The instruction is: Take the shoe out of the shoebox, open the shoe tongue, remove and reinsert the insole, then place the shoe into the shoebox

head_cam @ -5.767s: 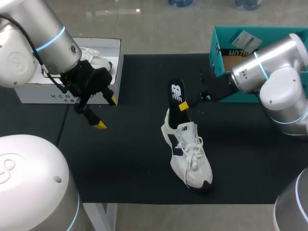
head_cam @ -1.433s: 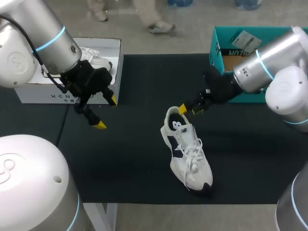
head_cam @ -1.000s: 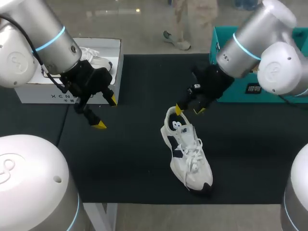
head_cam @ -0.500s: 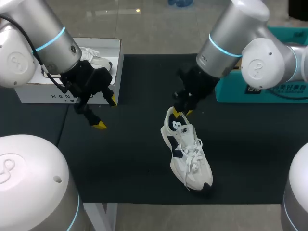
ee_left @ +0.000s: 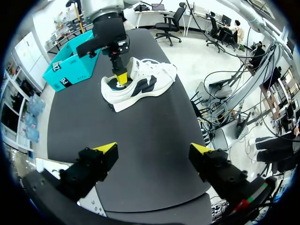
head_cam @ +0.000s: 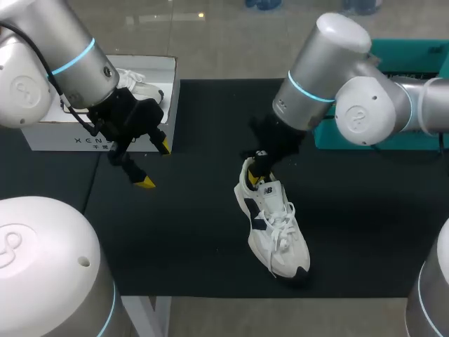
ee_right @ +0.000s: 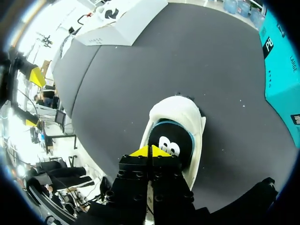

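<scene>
White trainer w/ navy side panels [head_cam: 272,225] lies on its sole on a black mat [head_cam: 189,246], mid-table, toe toward the near edge, heel toward the far side. It's outside both boxes.

R gripper [head_cam: 255,173] comes in from the right & hangs right over the heel opening. Its yellow tips are pressed together w/ nothing visible between them, pointing down at the dark insole [ee_right: 171,143] lying inside the shoe.

L gripper [head_cam: 154,165] hovers above the mat just in front of the white shoebox [head_cam: 98,133], well apart from the trainer. Its fingers are spread wide, holding nothing.

A 2nd white shoe [head_cam: 140,88] sits in the white shoebox. Teal shoebox [head_cam: 421,53] is at the far right corner, partly hidden behind the R arm
</scene>
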`<act>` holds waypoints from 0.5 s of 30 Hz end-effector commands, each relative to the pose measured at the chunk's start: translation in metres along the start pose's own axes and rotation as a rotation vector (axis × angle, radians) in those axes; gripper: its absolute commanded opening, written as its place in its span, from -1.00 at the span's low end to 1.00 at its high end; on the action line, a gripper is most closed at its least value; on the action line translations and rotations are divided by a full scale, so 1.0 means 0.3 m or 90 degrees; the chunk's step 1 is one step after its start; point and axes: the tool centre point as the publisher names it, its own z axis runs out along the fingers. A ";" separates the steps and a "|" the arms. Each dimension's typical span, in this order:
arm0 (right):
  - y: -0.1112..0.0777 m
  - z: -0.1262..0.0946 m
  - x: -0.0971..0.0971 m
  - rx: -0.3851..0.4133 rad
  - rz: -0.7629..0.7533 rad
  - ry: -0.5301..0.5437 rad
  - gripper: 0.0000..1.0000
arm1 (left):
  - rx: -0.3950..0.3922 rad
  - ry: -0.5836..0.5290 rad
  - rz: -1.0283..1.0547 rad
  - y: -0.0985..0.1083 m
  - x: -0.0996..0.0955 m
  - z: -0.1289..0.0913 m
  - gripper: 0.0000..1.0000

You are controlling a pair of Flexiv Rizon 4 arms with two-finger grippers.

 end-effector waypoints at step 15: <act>-0.027 0.134 -0.063 0.034 0.035 0.011 -1.00 | -0.001 0.000 0.000 0.000 0.000 0.000 1.00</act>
